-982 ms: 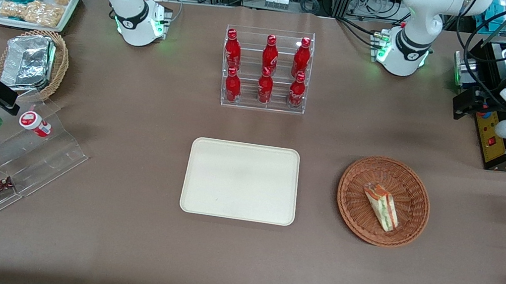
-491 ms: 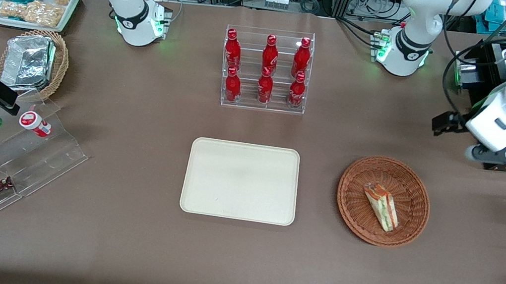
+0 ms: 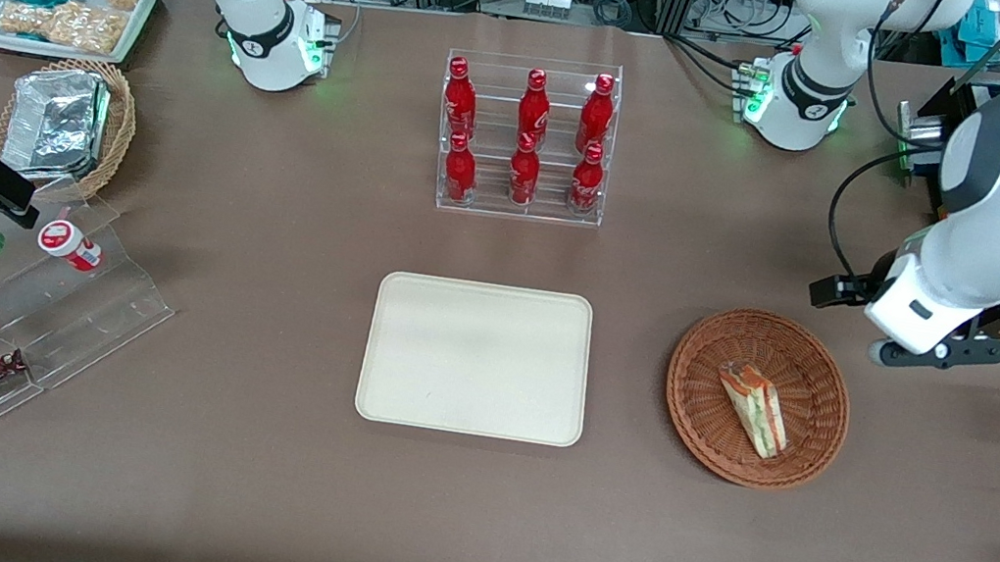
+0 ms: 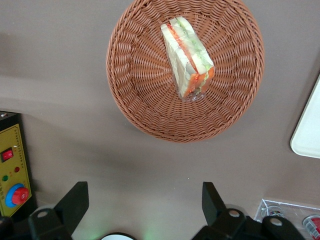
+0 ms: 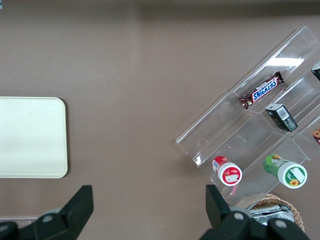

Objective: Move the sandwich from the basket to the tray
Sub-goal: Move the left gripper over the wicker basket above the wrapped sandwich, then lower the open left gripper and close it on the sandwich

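The sandwich (image 3: 754, 408), a wedge of white bread with green and orange-red layers, lies in the round reddish-brown basket (image 3: 809, 367). The cream tray (image 3: 477, 357) sits bare beside the basket, toward the parked arm's end. My left gripper (image 3: 924, 349) hangs above the table just off the basket's rim, a little farther from the front camera and toward the working arm's end. In the left wrist view the gripper (image 4: 144, 200) is open over bare tablecloth, apart from the basket (image 4: 140, 85) and sandwich (image 4: 187, 57). An edge of the tray (image 4: 307, 130) shows too.
A clear rack of red bottles (image 3: 526, 141) stands farther from the front camera than the tray. A yellow control box (image 4: 12, 165) sits close to the gripper. Acrylic snack shelves (image 3: 9, 317), a tan basket with foil (image 3: 68, 122) and a white snack tray (image 3: 65, 8) lie toward the parked arm's end.
The left arm has come down nearly straight toward the table, its gripper still open. Sandwich, basket and tray have not moved.
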Controlling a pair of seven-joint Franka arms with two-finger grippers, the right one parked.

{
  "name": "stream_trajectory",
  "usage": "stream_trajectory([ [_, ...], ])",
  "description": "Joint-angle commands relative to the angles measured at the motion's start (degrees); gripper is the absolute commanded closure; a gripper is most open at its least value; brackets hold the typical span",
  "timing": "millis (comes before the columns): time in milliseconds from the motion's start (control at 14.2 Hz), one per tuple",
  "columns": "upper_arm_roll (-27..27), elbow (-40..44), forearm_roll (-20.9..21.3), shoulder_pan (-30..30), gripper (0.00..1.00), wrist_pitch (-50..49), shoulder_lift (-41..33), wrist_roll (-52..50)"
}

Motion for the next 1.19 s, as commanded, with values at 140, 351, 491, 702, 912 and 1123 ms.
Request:
stream_trajectory([
  [140,-0.2,0.8,0.0,0.1,0.0,0.4,1.2,-5.4],
  [351,-0.2,0.6,0.5,0.1,0.0,0.5,1.8,-5.6],
  [491,-0.2,0.5,0.5,0.1,0.0,0.5,2.1,-5.8],
  [702,-0.7,0.4,0.5,0.4,0.0,0.5,2.2,-9.2],
  [912,-0.8,0.3,-0.3,0.5,0.0,3.8,3.6,-11.3],
  [1123,-3.0,0.9,-0.1,0.1,0.0,10.7,7.9,-19.3],
])
